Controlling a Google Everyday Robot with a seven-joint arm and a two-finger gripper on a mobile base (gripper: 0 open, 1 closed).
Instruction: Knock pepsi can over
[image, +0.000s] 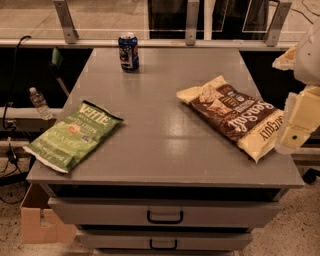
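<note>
The pepsi can (128, 52) is small and blue with a silver top. It stands upright left of centre on the grey table (155, 125), near the back edge. My gripper (297, 122) is at the right edge of the view, beside the table's right side, next to the brown chip bag. It is far from the can, with most of the table between them.
A green Kettle chip bag (75, 134) lies at the front left, overhanging the edge. A brown and cream chip bag (236, 116) lies at the right. A clear water bottle (39, 103) stands off the table at left. A cardboard box (37, 217) sits on the floor. Drawers (165, 216) face front.
</note>
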